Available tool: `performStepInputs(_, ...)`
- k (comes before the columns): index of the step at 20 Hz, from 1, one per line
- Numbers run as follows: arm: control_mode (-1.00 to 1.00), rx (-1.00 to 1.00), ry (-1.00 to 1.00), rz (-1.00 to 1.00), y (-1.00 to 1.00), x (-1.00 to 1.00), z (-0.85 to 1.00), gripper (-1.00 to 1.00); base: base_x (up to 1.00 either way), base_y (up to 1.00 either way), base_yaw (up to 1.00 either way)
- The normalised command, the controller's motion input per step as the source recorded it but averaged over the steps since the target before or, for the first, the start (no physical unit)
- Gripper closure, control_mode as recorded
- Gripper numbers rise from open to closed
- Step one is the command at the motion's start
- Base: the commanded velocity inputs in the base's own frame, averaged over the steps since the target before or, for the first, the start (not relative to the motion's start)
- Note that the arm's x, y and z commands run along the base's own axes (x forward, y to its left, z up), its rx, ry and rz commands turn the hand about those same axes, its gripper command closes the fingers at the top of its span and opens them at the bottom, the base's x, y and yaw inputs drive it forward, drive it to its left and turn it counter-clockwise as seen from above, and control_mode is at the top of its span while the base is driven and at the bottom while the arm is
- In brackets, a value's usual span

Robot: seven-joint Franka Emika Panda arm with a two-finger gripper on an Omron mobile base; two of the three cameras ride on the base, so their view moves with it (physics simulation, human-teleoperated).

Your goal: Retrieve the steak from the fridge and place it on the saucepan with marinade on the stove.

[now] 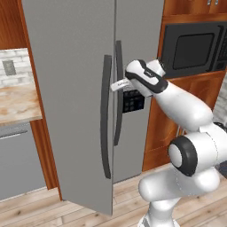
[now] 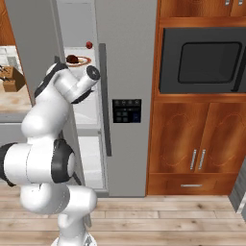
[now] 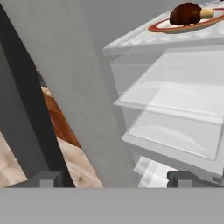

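gripper (image 3: 113, 177) sits with its 2 fingers spread wide and empty, just outside the fridge (image 2: 126, 57) at the free edge of its partly open door (image 1: 71, 88). steak (image 3: 185, 13) lies on a plate (image 3: 166, 28) on an upper shelf, ungrasped; pickup and carrying to the pan remain.

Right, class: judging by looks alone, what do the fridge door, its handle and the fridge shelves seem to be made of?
Fridge door: probably painted or brushed metal; flat matte grey, no grain.
Handle: dark plastic or coated metal, smooth with a faint sheen; hard to tell which.
Shelves: likely clear plastic or glass; see-through, pale edges, white frame.
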Motion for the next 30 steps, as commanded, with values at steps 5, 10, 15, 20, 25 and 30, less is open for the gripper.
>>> performStepInputs(5, -1.0, 0.13, 0.0, 0.24, 0.78, 0.37, -0.01, -1.0, 0.0, 0.0, 0.0)
performStepInputs(10, -1.0, 0.11, 0.03, 0.29, 0.96, 0.13, -0.01, -1.0, 0.0, 0.0, 0.0)
performStepInputs(15, -1.0, 0.04, 0.05, 0.31, 1.0, -0.08, 0.0, -1.0, 0.0, 0.0, 0.0)
performStepInputs(20, -1.0, 0.0, 0.04, 0.32, 1.0, -0.37, 0.0, -1.0, 0.0, 0.0, 0.0)
performStepInputs(25, -1.0, 0.0, 0.0, 0.28, 1.0, -0.65, 0.0, -1.0, 0.0, 0.0, 0.0)
performStepInputs(30, -1.0, 0.0, 0.0, 0.23, 1.0, -0.68, 0.0, -1.0, 0.0, 0.0, 0.0)
